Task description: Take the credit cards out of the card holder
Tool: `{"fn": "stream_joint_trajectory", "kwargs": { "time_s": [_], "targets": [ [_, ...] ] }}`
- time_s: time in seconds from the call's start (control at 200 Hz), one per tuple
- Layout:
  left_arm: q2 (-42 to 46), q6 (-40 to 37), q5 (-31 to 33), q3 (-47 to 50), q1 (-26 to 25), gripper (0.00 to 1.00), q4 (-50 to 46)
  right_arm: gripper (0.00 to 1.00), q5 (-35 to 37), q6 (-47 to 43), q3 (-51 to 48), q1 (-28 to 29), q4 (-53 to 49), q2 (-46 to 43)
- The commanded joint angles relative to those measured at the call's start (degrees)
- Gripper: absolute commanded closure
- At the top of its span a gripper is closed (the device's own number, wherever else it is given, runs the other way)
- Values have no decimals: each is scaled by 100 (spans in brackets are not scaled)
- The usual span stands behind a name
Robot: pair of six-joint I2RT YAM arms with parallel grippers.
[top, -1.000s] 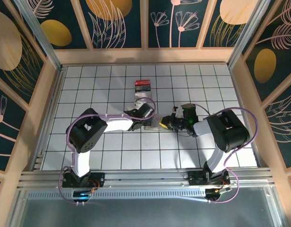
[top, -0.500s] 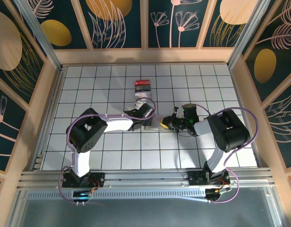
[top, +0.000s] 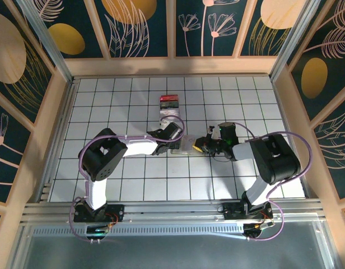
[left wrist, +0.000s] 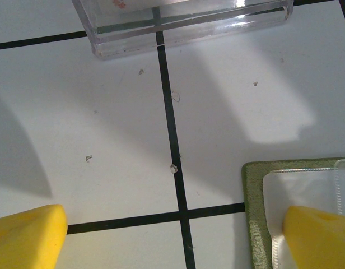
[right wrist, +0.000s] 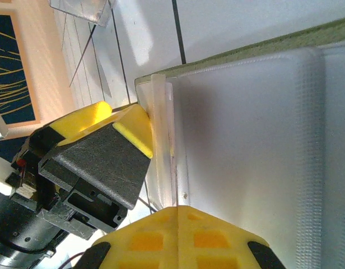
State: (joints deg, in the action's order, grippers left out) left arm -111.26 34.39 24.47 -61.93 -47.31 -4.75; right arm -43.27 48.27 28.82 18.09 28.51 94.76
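The left claw [left wrist: 172, 240] is spread wide, one finger over a corner of the open card holder [left wrist: 254, 216] lying mid-tabletop [left wrist: 94, 117]. The right claw [right wrist: 176, 227] is clenched on its clear inner leaf. Beyond sits a clear box [left wrist: 183, 22].

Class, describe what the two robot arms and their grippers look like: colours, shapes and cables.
Both the left arm and right arm have white links, bulky black joints and looping purple cables. The left gripper and right gripper are black-bodied with yellow fingers.
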Motion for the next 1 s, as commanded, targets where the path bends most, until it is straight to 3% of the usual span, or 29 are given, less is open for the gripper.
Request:
{"fn": "stream_joint_trajectory", "kwargs": {
  "time_s": [0.0, 0.44, 0.991],
  "targets": [
    [-363, -29, 259, 181, 195, 1, -692, 97, 147, -220, 5, -42, -313, -142],
    [-26, -113, 336, 53, 190, 1, -798, 99, 401, -386, 75, -34, -710, -228],
    [474, -385, -254, -288, 1, 1, -368, 100, 487, -415, 420, 167, -861, -207]
  ]
}}
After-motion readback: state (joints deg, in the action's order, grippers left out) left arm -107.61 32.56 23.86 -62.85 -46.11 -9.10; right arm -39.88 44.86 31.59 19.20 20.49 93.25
